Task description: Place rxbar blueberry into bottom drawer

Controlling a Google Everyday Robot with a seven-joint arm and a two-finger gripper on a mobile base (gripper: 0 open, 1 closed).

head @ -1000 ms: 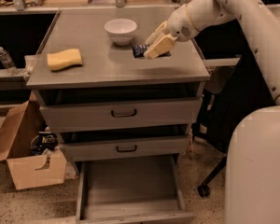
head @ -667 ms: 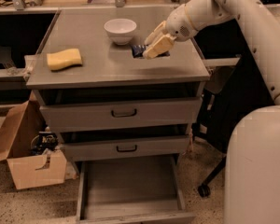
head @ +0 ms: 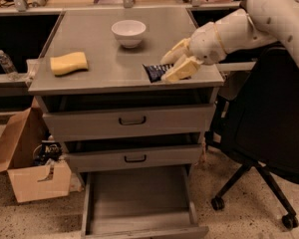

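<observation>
- The step in hand looks like the carry: the pincer (head: 177, 62) is closed on the rxbar blueberry (head: 153, 72), reaching in from 3 o'clock on a pale arm.
- The pincer has clamped the bar. The bar's right end is hidden under it.
- The bar is held above the tabletop (head: 99, 44), at about 4 o'clock of that surface, close to the front edge. It appears to be lifted.
- What shows of the bar is a small dark navy wrapper with faint pale marks, thin and flat, with its left end poking out toward 9 o'clock.
- Such a thin, slick wrapper probably gives little to grip, so a firm hold seems needed during the carry.
- The bottom drawer (head: 139, 198) stands pulled out at 6 o'clock, below the two upper drawers (head: 132, 121), and its grey floor is bare.
- The next move, as I judge it: keep the bar clear of the tabletop, carry it out past the front edge, then lower it toward 6 o'clock into the open tray.
- The upper drawers jut slightly forward, so the descent likely needs to stay out in front of them.
- A white bowl (head: 128, 32) sits at 12 o'clock of the tabletop and a yellow sponge (head: 69, 63) at 9 o'clock, both well apart from the bar.
</observation>
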